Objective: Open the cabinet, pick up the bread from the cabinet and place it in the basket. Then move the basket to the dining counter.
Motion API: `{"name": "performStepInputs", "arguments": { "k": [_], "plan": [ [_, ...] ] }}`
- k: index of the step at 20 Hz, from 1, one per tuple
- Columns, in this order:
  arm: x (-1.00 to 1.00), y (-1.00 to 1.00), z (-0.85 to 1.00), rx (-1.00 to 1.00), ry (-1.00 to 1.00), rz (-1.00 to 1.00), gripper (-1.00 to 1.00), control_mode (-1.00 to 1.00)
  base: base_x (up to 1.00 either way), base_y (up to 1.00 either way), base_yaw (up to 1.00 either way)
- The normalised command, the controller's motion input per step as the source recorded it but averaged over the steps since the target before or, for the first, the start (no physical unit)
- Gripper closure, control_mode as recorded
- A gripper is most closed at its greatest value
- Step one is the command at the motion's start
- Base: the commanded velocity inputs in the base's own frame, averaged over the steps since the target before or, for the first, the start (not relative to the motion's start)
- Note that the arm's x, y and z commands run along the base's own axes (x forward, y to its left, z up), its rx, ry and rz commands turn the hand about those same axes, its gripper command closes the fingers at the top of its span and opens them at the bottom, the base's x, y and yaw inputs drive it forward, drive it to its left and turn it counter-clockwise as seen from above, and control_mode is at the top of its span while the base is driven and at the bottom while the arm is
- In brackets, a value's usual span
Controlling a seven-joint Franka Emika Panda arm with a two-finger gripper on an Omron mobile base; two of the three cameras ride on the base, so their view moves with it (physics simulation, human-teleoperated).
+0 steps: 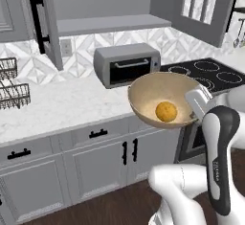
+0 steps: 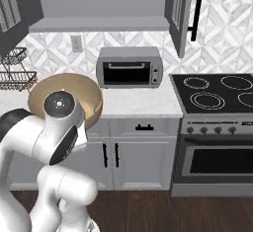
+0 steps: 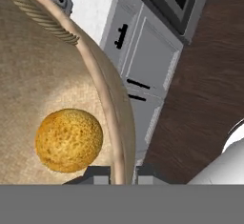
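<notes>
**Above the counter edge: basket carried by its rim, bread loose inside**

Behind the load, the cabinet (image 1: pixel 45 23) stands with both doors open; its part is done. Below it, the counter (image 1: pixel 62 106) carries a toaster oven (image 1: pixel 127 64).

Basket (image 1: pixel 162 99) hangs in the air past the counter's front edge, tilted, mouth towards the left base camera. Risk, as I judge it: a one-sided rim hold lets the basket swing or slip during the drive to the dining counter.

Bread (image 3: pixel 69 139) lies free on the basket's inner wall, near the held rim. Further tilt or a jolt could roll it out.

Tool (image 3: pixel 124 173) pinches the basket rim, one finger inside, one outside; bread sits just beside the inner finger.
</notes>
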Motion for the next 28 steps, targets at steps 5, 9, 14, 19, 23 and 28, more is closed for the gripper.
{"name": "performStepInputs", "arguments": {
  "k": [5, 9, 14, 19, 23, 28],
  "plan": [
    [0.00, 0.00, 0.00, 0.00, 0.00, 0.00, 1.00, 1.00, 0.00, -0.01, -0.99],
    [0.00, 0.00, 0.00, 0.00, 0.00, 0.00, 1.00, 1.00, 0.00, 0.00, -1.00],
    [0.00, 0.00, 0.00, 0.00, 0.00, 0.00, 1.00, 1.00, 0.00, -0.34, -0.90],
    [0.00, 0.00, 0.00, 0.00, 0.00, 0.00, 1.00, 1.00, 0.00, -0.12, -0.96],
    [0.00, 0.00, 0.00, 0.00, 0.00, 0.00, 1.00, 1.00, 0.00, -0.01, -0.98],
    [0.00, 0.00, 0.00, 0.00, 0.00, 0.00, 1.00, 1.00, 0.31, -0.12, -0.83]
  ]
}}
